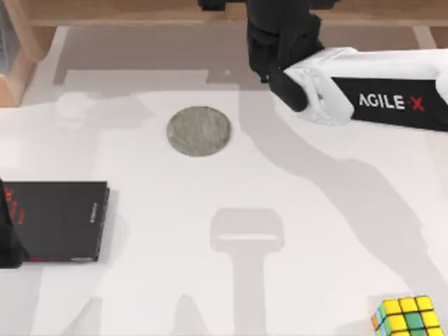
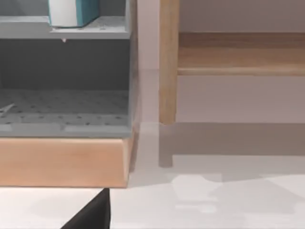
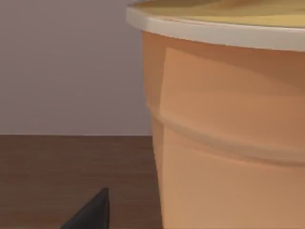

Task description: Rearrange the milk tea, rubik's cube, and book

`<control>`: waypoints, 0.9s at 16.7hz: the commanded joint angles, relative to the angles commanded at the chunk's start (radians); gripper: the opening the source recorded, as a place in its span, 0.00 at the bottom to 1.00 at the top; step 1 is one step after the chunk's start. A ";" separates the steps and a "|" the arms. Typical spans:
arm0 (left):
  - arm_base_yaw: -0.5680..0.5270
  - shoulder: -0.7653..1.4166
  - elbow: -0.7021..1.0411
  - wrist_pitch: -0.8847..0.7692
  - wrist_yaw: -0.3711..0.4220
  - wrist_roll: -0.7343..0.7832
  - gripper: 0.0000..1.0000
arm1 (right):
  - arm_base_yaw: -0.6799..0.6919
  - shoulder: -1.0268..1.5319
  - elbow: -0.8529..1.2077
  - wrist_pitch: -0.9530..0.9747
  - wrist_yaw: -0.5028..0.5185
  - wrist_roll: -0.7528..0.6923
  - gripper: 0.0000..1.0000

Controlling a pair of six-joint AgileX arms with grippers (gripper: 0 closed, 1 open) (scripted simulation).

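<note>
The milk tea (image 3: 228, 119) stands upright right in front of my right gripper (image 1: 280, 59), very close, at the far edge of the table (image 1: 294, 210). I cannot tell if the fingers hold it. The rubik's cube (image 1: 409, 318) sits well behind that arm. The book (image 2: 74, 12) stands on a shelf (image 2: 64, 33), far from my left hand.

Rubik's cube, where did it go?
The rubik's cube sits at the table's front right corner in the top view, far from the grey disc.
</note>
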 joint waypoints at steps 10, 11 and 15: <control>0.000 0.000 0.000 0.000 0.000 0.000 1.00 | -0.052 0.120 0.206 -0.085 -0.050 -0.002 1.00; 0.000 0.000 0.000 0.000 0.000 0.000 1.00 | -0.052 0.120 0.206 -0.085 -0.050 -0.002 0.92; 0.000 0.000 0.000 0.000 0.000 0.000 1.00 | -0.052 0.120 0.206 -0.085 -0.050 -0.002 0.62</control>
